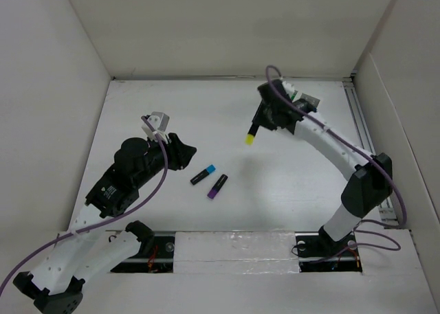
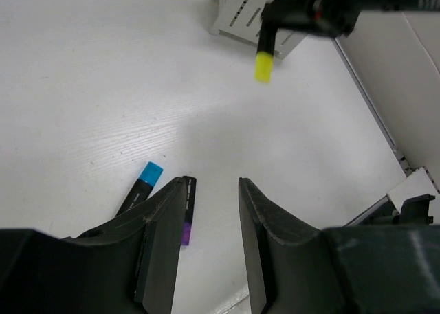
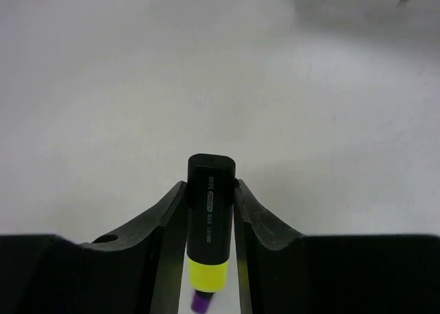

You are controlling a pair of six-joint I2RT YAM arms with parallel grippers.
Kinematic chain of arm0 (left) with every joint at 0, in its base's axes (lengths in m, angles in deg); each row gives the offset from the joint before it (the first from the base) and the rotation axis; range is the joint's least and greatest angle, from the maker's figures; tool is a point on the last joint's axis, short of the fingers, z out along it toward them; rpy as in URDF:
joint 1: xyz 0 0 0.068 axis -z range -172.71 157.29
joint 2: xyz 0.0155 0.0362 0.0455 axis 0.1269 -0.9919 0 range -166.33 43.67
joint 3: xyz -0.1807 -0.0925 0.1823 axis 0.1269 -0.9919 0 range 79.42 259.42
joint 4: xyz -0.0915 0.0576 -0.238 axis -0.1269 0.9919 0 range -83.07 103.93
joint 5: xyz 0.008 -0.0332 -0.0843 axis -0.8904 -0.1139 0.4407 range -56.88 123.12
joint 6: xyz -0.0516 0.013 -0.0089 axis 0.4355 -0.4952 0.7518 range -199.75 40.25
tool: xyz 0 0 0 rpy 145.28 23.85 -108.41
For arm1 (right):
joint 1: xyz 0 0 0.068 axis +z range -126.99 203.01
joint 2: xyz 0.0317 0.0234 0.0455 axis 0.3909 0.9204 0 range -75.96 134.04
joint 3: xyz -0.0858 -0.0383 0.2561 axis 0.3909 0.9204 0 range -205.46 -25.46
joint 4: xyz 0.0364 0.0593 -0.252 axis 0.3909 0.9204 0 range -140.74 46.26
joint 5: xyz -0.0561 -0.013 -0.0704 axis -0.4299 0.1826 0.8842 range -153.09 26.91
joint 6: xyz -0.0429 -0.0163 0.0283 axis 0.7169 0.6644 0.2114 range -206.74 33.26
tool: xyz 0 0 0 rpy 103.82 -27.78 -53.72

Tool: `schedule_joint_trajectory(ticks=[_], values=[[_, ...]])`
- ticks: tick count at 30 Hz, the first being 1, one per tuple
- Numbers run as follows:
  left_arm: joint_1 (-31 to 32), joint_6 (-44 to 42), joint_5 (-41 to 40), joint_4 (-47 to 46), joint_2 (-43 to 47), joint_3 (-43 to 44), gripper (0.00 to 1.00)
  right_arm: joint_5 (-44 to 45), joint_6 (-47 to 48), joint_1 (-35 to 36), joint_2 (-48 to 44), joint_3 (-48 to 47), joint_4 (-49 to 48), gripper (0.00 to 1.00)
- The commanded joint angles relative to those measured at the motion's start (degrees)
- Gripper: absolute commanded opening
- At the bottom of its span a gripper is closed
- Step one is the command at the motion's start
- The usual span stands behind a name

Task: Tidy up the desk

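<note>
Desk (image 1: pixel 289 197), yellow-capped highlighter (image 1: pixel 252 135) pinched above it by right gripper (image 3: pixel 210 190), left gripper (image 2: pixel 212 187) parted and empty, blue-capped highlighter (image 1: pixel 203 174) and purple-capped highlighter (image 1: pixel 217 186) laid side by side.

2 highlighters (image 1: pixel 203 174) lie together on the desk (image 1: pixel 206 115).

This is a robotics lab test cell rather than a real office. The wide matte white desk (image 1: pixel 206 108) is boxed in on 3 sides by plain white wall panels (image 1: pixel 227 25). 2 white-and-black robot arms are bolted at its near edge, the left arm (image 1: pixel 127 170) and the right arm (image 1: pixel 326 139), trailing thin purple cables (image 1: pixel 157 187). A bare metal rail (image 1: pixel 359 115) lines the right side. Stationery is sparse: a blue-capped black highlighter (image 1: pixel 203 174) and a purple-capped black highlighter (image 1: pixel 217 186).
</note>
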Motion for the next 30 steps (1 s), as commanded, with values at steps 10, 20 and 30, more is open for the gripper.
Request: schedule_joint_trajectory(ticks=[10, 20, 30], values=[[0.2, 6.1, -2.9, 0.7, -3.0, 6.6, 0.35, 0.8, 17.0, -24.3, 13.0, -24.7, -13.1, 0.06], [0.2, 8.0, -8.8, 0.5, -10.2, 11.4, 0.36, 2.8, 24.3, -26.7, 22.8, -31.6, -19.7, 0.07], [0.2, 9.8, -12.0, 3.3, -10.1, 12.4, 0.37, 8.2, 29.2, -22.2, 22.1, -24.1, -28.3, 0.14]])
